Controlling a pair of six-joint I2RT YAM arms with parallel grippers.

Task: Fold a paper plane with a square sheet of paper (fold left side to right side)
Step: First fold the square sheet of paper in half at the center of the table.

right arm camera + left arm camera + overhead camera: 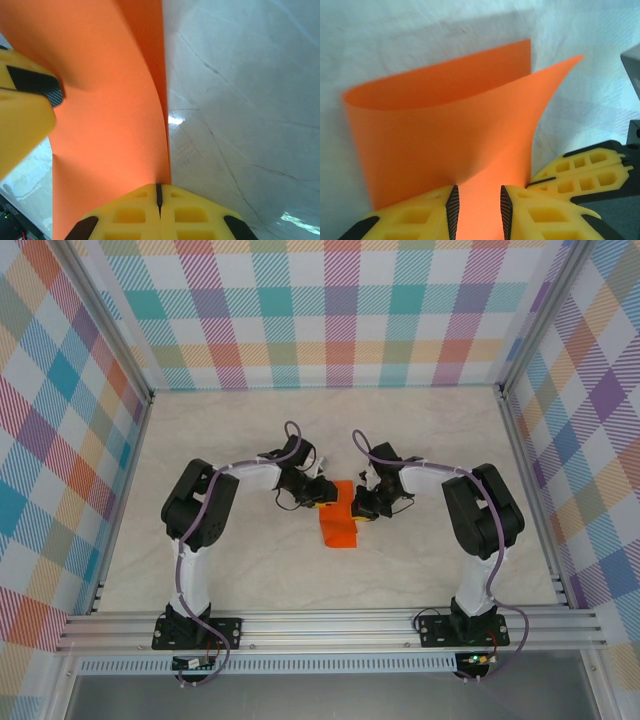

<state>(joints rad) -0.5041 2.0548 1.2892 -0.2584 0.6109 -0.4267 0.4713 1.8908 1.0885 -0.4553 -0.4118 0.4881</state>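
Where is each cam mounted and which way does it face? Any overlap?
Top external: above and behind the bases, looking down at the table; both arms, left claw and right claw at the sheet.
Left wrist: on the left arm, looking along its parted fingers at the curled sheet.
Right wrist: on the right arm, looking past its shut claw along the sheet to the table.
Shared: both wrist views see the sheet and the other claw's finger.
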